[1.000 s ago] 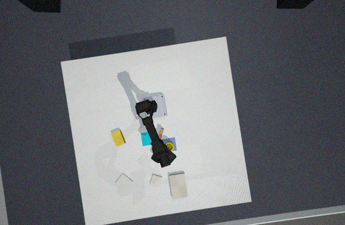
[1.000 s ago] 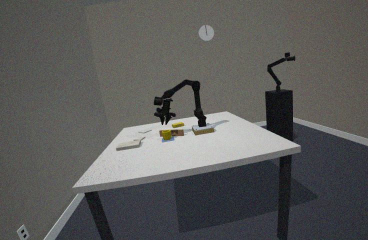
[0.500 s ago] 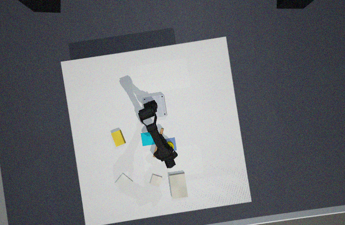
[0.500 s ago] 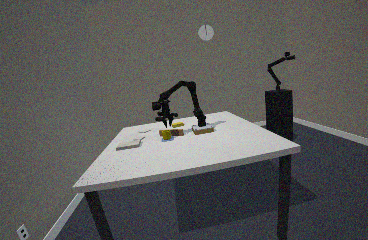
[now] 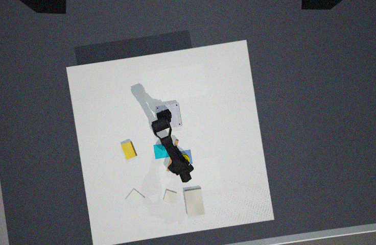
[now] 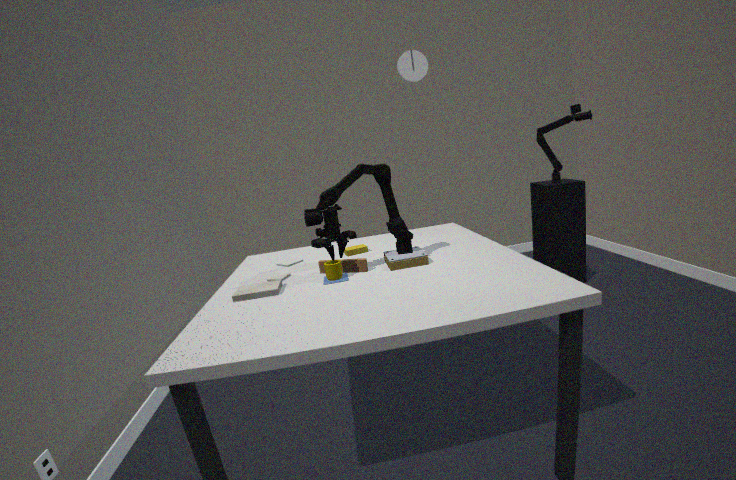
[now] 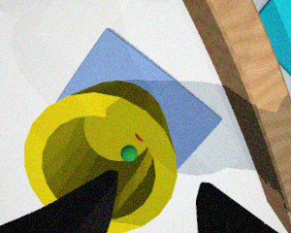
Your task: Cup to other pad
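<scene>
The yellow cup stands upright on the blue pad. In the wrist view a green marble and a sliver of a red one show inside it. The other pad, teal, is bare where it shows, partly under the arm in the top view. My gripper is partly open and empty, pointing down close to the cup's rim. In the wrist view one fingertip overlaps the cup's opening and the other is outside its wall. The top view hides the fingertips.
A low wooden bar stands between the two pads. A yellow block lies beyond the teal pad. A thick beige block and a smaller pale slab lie past the pads, away from the arm's base.
</scene>
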